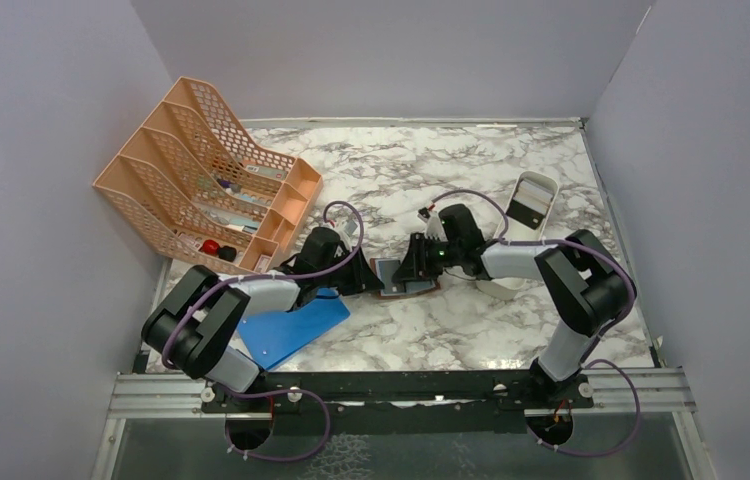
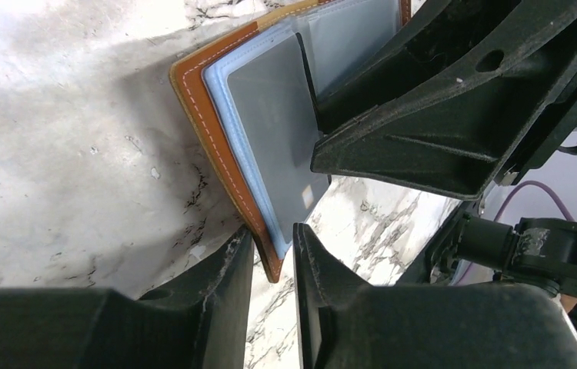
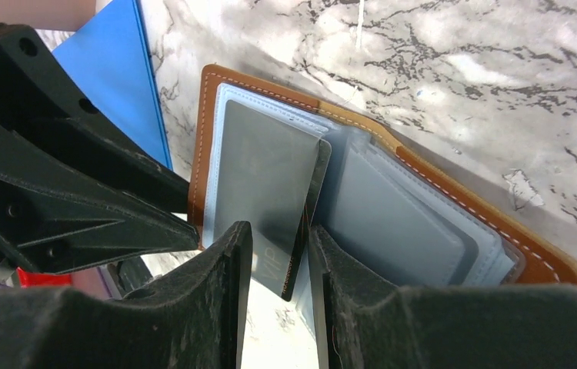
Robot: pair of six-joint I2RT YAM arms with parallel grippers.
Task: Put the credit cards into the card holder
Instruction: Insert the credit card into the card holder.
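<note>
The brown leather card holder (image 1: 407,287) lies open on the marble between both grippers, its clear blue-edged sleeves facing up. My left gripper (image 1: 371,280) is slightly open around the holder's corner: in the left wrist view (image 2: 272,238) its tips don't pinch the brown edge (image 2: 208,146). The dark card (image 3: 270,177), printed "VIP", sits mostly inside the left sleeve, its lower corner sticking out. My right gripper (image 3: 279,234) straddles that corner with its jaws a little apart, not pinching it; from above it hovers over the holder (image 1: 414,262). I cannot pick out the light blue card.
A bright blue board (image 1: 286,325) lies under the left arm. An orange mesh rack (image 1: 206,180) stands at the back left. A white oblong tray (image 1: 533,195) with something dark in it sits at the back right. Walls close in the table.
</note>
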